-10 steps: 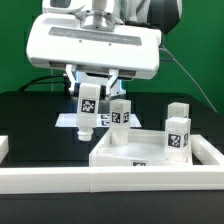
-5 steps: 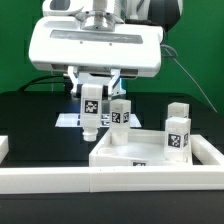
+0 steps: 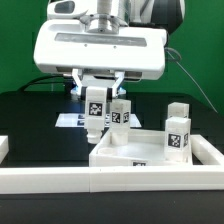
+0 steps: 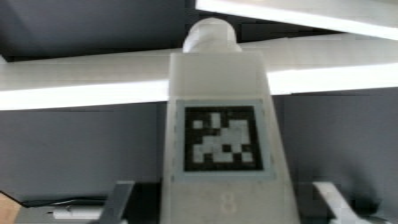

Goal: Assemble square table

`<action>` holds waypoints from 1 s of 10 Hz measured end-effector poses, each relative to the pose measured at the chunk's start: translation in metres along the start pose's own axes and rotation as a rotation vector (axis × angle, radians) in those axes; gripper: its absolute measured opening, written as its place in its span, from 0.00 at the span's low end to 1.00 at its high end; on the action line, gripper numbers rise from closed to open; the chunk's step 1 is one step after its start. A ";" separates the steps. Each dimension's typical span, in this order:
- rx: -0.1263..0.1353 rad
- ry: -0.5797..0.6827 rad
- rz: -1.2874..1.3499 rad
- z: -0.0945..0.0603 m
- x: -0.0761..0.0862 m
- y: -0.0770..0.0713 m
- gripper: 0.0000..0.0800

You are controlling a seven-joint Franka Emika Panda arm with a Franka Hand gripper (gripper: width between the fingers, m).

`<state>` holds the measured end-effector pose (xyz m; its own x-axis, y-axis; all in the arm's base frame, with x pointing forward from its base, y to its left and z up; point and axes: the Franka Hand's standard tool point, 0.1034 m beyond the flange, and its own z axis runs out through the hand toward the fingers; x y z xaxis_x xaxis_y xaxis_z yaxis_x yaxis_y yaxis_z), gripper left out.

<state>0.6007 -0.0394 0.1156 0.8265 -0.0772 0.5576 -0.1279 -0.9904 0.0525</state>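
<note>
- Held leg (image 3: 94,112): upright between the gripper (image 3: 97,98) fingers, lower end over bare black table (image 3: 35,125); open room at its 9 o'clock in the exterior view.
- Standing leg (image 3: 120,114): just beside the held leg at 3 o'clock; narrow gap, blocks sideways passage.
- Second standing leg (image 3: 177,131): farther at 3 o'clock, well apart; free channel between the two standing legs.
- Square slab (image 3: 150,152): raised rim at 5 o'clock of the held leg; bars low travel.
- Border bar (image 3: 110,181): closes the near edge at 6 o'clock.
- Wrist view: held leg (image 4: 219,120) fills the middle; white bars and black table also visible.
</note>
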 end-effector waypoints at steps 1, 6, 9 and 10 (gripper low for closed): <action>0.007 -0.002 -0.005 0.000 -0.001 -0.006 0.36; 0.011 -0.009 -0.021 0.005 -0.009 -0.015 0.36; 0.011 -0.015 -0.025 0.007 -0.012 -0.016 0.36; 0.011 -0.017 -0.026 0.007 -0.014 -0.016 0.36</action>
<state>0.5952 -0.0229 0.1011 0.8390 -0.0529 0.5416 -0.0998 -0.9933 0.0575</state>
